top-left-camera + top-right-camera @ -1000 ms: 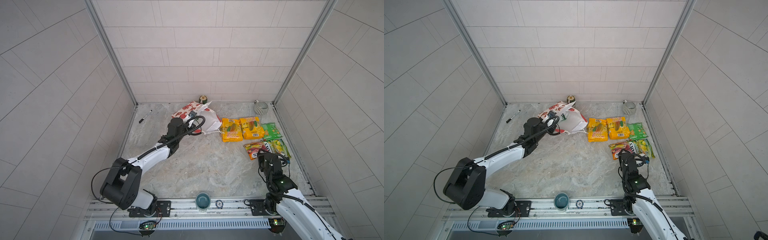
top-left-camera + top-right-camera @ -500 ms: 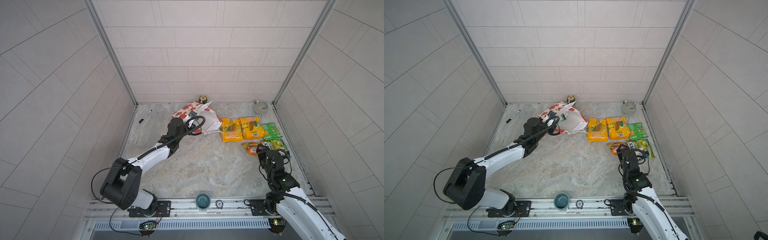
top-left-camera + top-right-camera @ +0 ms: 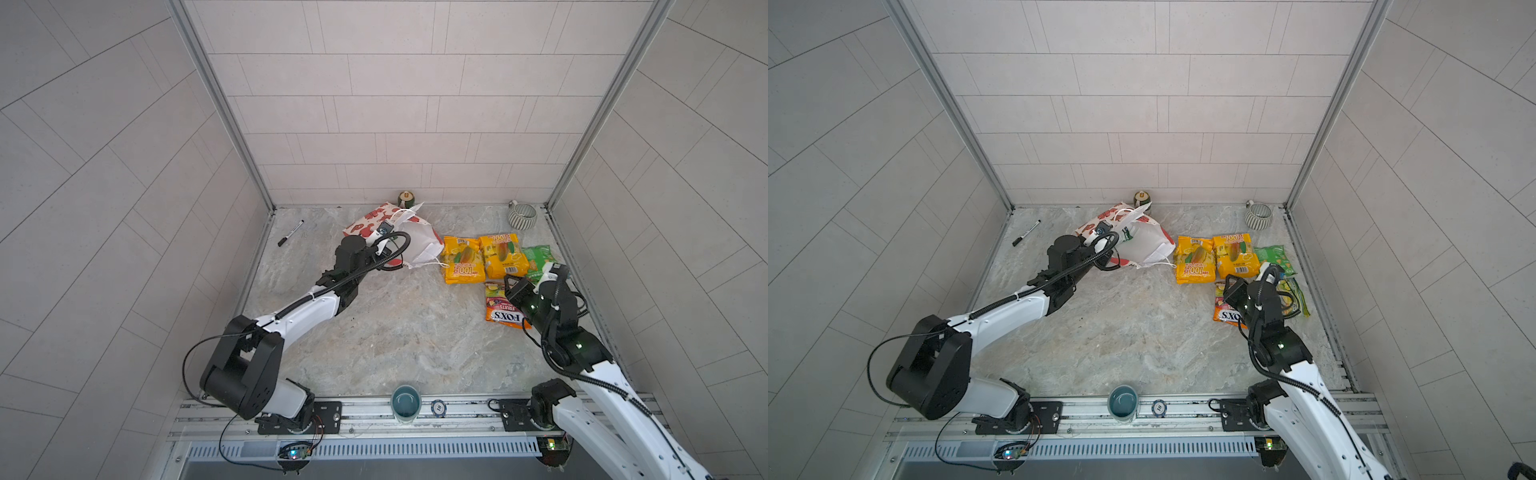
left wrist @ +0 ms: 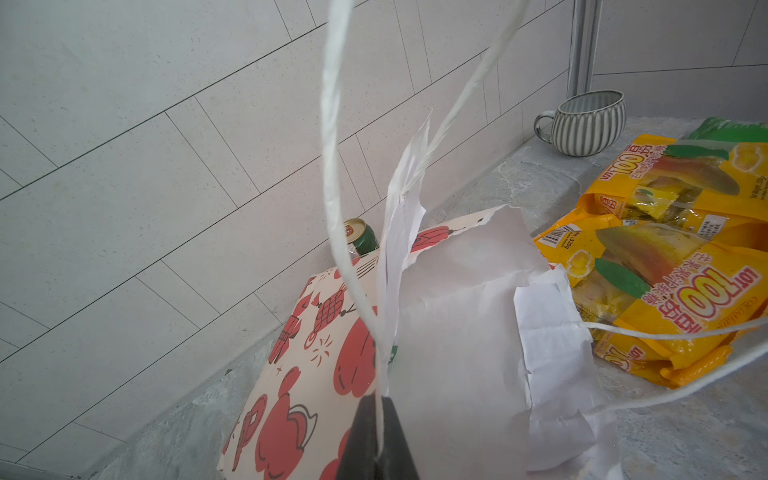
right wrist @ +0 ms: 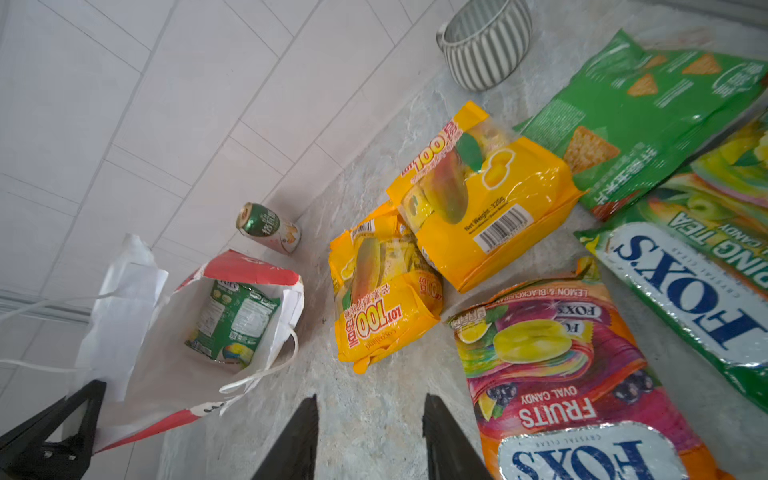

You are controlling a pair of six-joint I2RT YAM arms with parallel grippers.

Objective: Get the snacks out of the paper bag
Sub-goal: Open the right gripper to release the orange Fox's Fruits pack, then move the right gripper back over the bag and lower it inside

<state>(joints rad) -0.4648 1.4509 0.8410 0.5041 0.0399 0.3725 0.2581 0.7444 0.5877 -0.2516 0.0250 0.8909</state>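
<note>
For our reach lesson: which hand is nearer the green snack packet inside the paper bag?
Left. The left hand grips the paper bag by its rim, close to the green packet inside; the right hand hovers open by the red-orange Fox's packet, farther away.

Five snacks (image 3: 500, 255) beside torn paper bag (image 3: 419, 245) (green packet (image 5: 232, 324) inside)

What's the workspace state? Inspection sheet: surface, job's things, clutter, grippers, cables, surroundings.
Surface: marbled grey tabletop, flat.
Job's things: paper bag on its side, mouth torn; green packet inside it; out on the right: yellow-orange packets, green chip packet, red-orange packet, yellow-green packet.
Clutter: drink can, marker, striped mug toward the back; teal cup, round disc on the front rail.
Grippers: left gripper shut on the paper bag's rim; right gripper open, empty.
Cables: left arm cable loops by the bag; no snag seen.
Surroundings: tiled walls on three sides.
</note>
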